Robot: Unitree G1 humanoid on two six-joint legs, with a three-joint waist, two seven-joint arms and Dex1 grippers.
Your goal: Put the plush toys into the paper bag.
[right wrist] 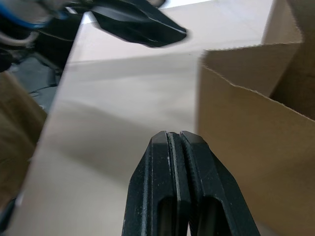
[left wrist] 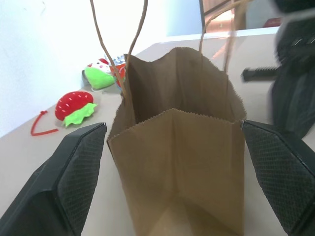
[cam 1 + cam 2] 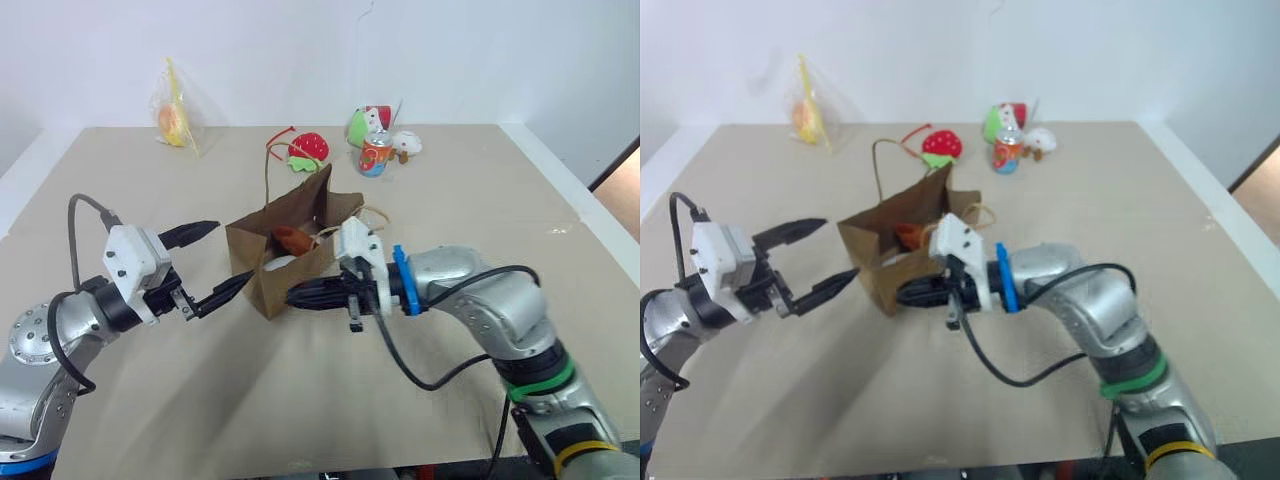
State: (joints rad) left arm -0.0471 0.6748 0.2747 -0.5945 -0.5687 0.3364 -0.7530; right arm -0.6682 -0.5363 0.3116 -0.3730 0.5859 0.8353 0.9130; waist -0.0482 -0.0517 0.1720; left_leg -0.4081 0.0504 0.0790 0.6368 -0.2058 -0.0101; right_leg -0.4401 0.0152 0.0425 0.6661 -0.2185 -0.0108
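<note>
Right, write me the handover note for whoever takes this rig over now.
Left gripper: open, its fingers to the left of the paper bag, not closed on it.
Right gripper: shut, holding nothing, low beside the bag's near face.
The bag stands upright and open mid-table; a brownish-orange plush and a whitish one show inside.
The strawberry plush and small toys by the can lie at the far edge, still to be bagged.
Left: put the remaining plush toys in, then withdraw.

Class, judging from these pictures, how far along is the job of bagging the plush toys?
Partly done, it seems: the paper bag stands upright holding a brownish plush and something pale. In hand: nothing; the left end effector is open beside the bag, the right end effector shut empty. Several plush toys appear left.
</note>
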